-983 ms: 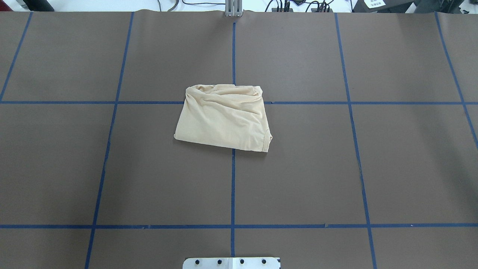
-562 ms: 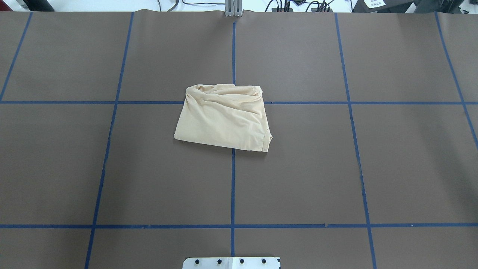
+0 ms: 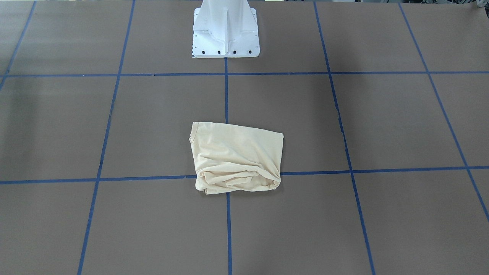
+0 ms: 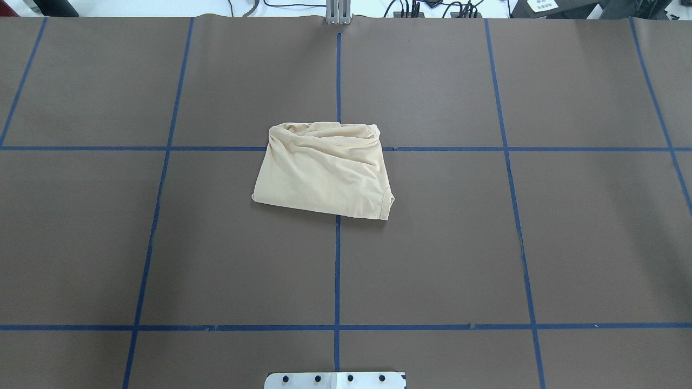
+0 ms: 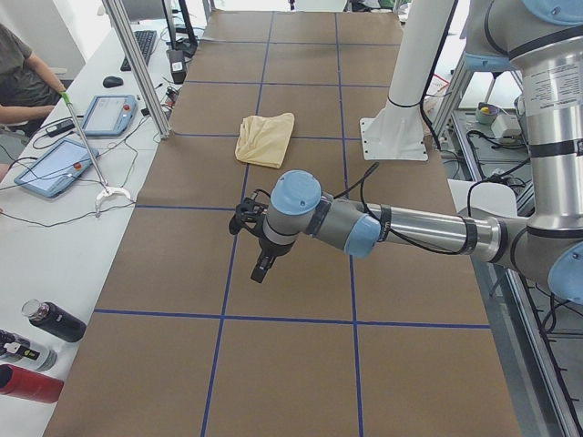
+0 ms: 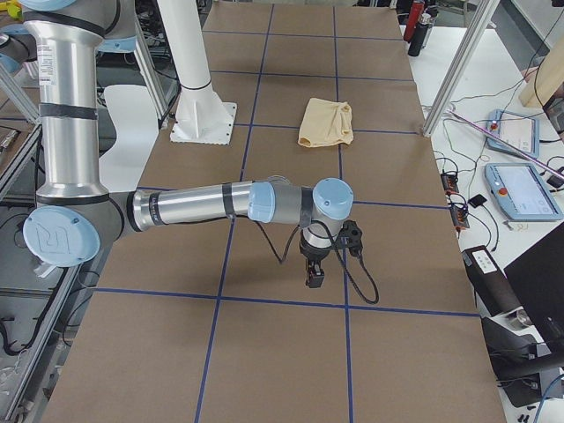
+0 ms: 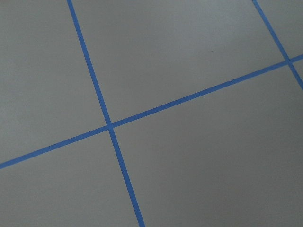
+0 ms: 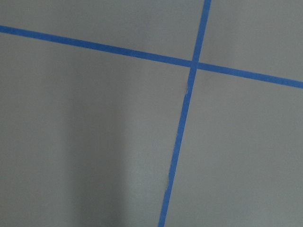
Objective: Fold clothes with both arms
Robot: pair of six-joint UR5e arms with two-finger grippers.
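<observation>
Cream-yellow shirt [image 4: 323,172] lies folded small at the middle of the counter [image 4: 459,243], well apart from my left end effector [image 5: 262,269] and right end effector [image 6: 313,275], neither holding it, their opening I cannot tell; I judge it best left undisturbed

Silver-grey arms [image 6: 189,204], light-blue caps [image 6: 333,197], black cables [image 6: 374,289]

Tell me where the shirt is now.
The shirt lies folded mid-table in the overhead view, where two blue tape lines cross, straight ahead of the white base.
</observation>
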